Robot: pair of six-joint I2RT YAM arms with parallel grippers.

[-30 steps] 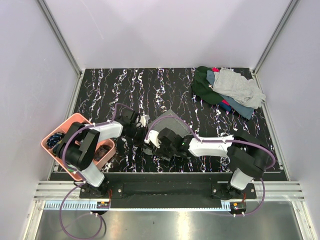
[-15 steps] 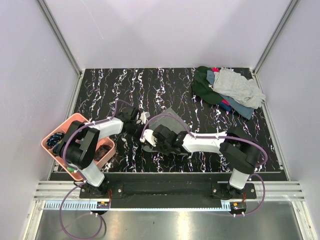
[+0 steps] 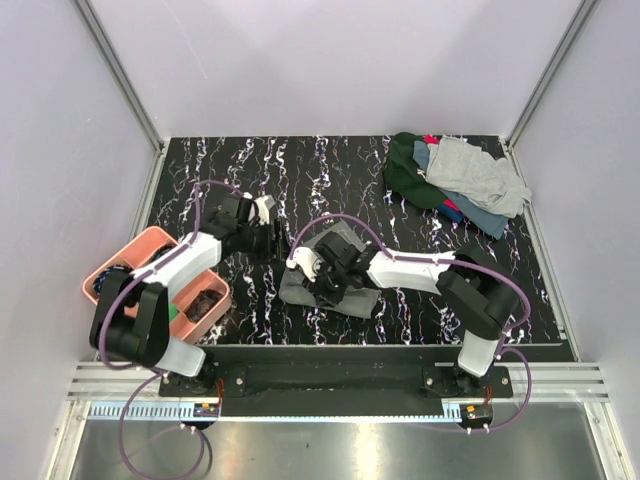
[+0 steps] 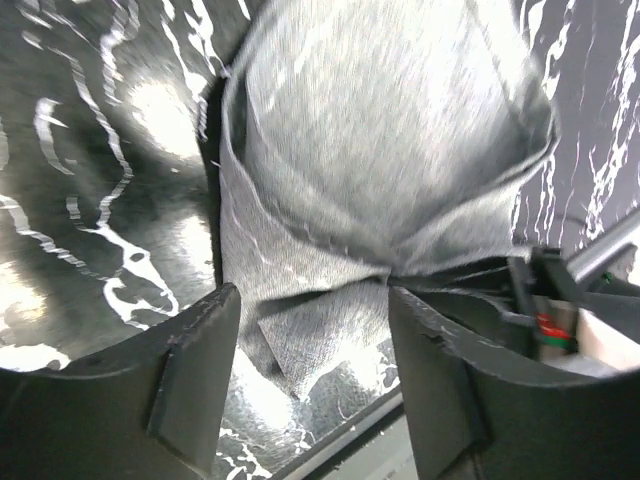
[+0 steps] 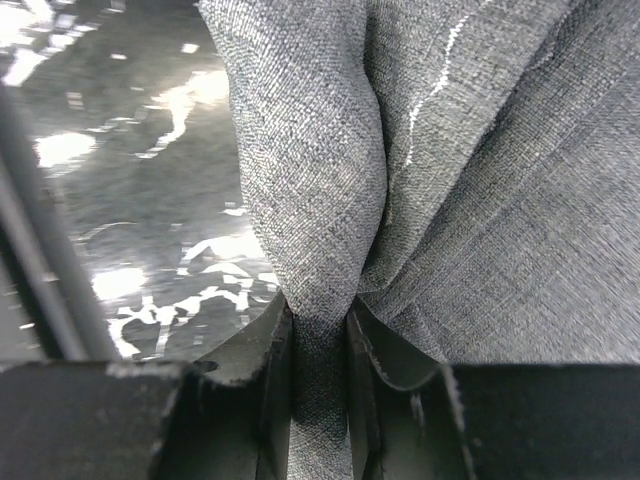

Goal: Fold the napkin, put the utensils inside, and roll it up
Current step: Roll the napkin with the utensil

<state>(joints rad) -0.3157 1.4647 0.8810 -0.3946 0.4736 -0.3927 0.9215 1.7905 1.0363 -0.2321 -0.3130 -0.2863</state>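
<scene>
Right pincer (image 5: 320,322) pinches napkin (image 5: 480,150) edge; left pincer (image 4: 312,315) gapes, seemingly clear

Black, white-veined worktop (image 3: 330,170) carries the napkin (image 3: 350,300) near its middle — cloth heap (image 3: 455,180) far right, pink bin (image 3: 115,258) left.

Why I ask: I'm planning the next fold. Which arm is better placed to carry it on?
Right. The right gripper is shut on a fold of the napkin, so it can likely pull straight away; the left gripper stands open, holding nothing.
</scene>
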